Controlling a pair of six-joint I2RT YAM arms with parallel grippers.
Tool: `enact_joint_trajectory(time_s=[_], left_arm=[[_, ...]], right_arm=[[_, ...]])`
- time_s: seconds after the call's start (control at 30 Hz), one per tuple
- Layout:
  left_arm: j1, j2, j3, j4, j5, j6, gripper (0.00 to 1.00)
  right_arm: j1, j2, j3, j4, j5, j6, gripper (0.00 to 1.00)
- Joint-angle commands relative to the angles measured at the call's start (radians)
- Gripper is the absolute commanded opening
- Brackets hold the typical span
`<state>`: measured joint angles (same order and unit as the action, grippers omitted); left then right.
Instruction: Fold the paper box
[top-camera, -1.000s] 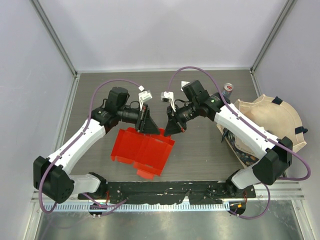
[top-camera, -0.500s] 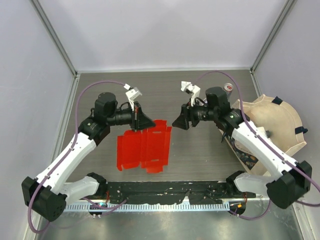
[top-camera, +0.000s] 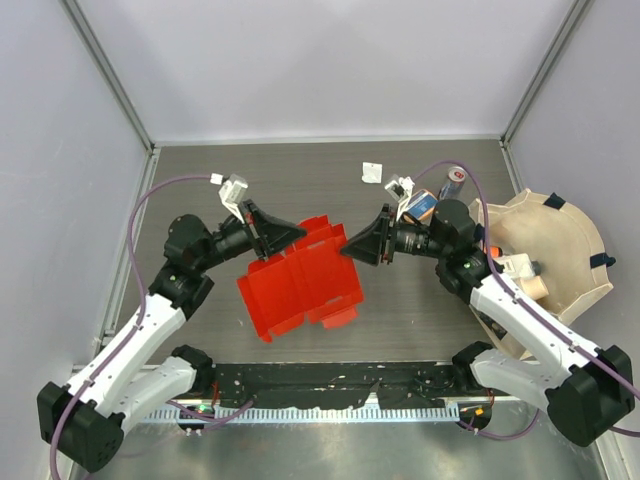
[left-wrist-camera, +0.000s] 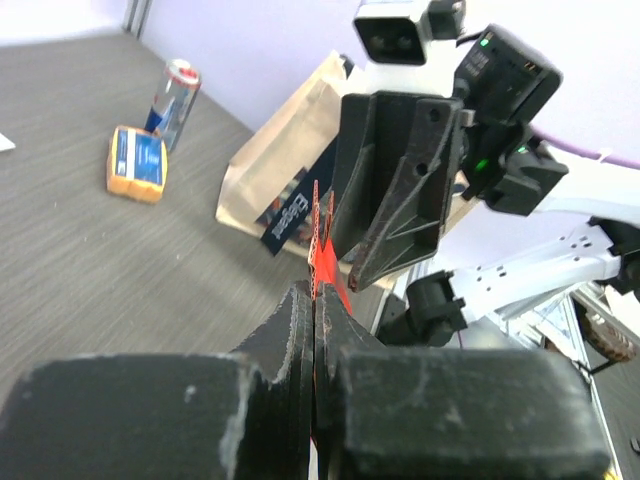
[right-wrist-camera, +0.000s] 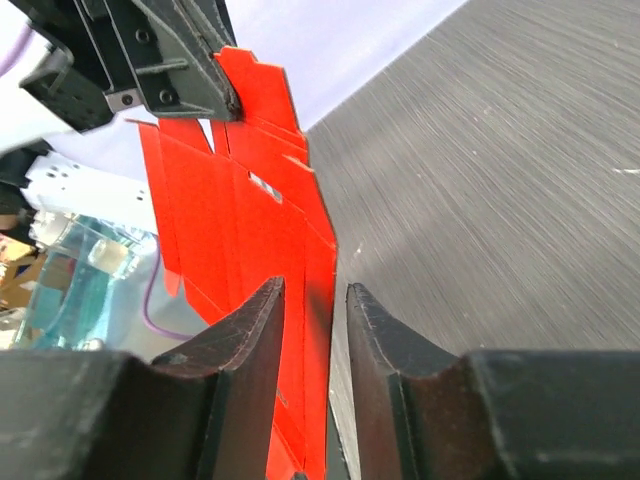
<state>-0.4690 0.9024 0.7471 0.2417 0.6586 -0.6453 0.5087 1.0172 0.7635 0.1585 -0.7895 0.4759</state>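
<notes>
The red paper box (top-camera: 300, 282) is an unfolded flat sheet, held tilted above the table. My left gripper (top-camera: 291, 233) is shut on its upper left edge. In the left wrist view the fingers (left-wrist-camera: 315, 295) pinch the thin red edge (left-wrist-camera: 326, 262). My right gripper (top-camera: 350, 248) is at the sheet's upper right edge. In the right wrist view its jaws (right-wrist-camera: 312, 290) stand slightly apart with the red edge (right-wrist-camera: 250, 220) between them, and a gap shows on the right side. The two grippers face each other closely.
A drink can (top-camera: 452, 181) and a small yellow and blue box (top-camera: 422, 204) lie at the back right. A brown paper bag (top-camera: 548, 250) stands at the right edge. A white tag (top-camera: 371, 172) lies at the back. Grey walls enclose the table.
Both arms have raised their grippers. The left gripper has carried and turned the sheet. The right gripper let go, pulled away, and now straddles the sheet's right edge.
</notes>
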Motion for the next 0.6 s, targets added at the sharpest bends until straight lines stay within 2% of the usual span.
enact_joint_trajectory(time_s=[0.0, 0.07, 0.2, 0.27, 0.4, 0.47, 0.53, 0.57], left_arm=[[0.004, -0.063, -0.035, 0.221, -0.051, -0.077, 0.00], [0.006, -0.080, -0.057, 0.252, -0.050, -0.096, 0.00], [0.006, -0.098, -0.072, 0.272, -0.056, -0.103, 0.00], [0.006, -0.105, -0.080, 0.281, -0.062, -0.105, 0.00], [0.004, -0.109, -0.091, 0.304, -0.060, -0.114, 0.00], [0.004, -0.111, -0.092, 0.301, -0.059, -0.116, 0.00], [0.004, -0.118, -0.080, 0.269, -0.063, -0.096, 0.00], [0.006, -0.126, -0.060, 0.148, -0.079, -0.071, 0.19]], right_arm=[[0.002, 0.018, 0.005, 0.209, -0.060, 0.115, 0.35], [0.002, 0.021, -0.010, 0.318, -0.066, 0.188, 0.32], [0.002, 0.037, -0.029, 0.429, -0.079, 0.262, 0.31], [0.002, 0.053, -0.030, 0.487, -0.093, 0.305, 0.24], [0.002, 0.078, -0.039, 0.570, -0.114, 0.355, 0.18], [0.002, 0.090, -0.038, 0.588, -0.119, 0.366, 0.04], [0.002, 0.095, -0.033, 0.587, -0.128, 0.354, 0.01], [0.002, 0.096, -0.027, 0.537, -0.128, 0.331, 0.01]])
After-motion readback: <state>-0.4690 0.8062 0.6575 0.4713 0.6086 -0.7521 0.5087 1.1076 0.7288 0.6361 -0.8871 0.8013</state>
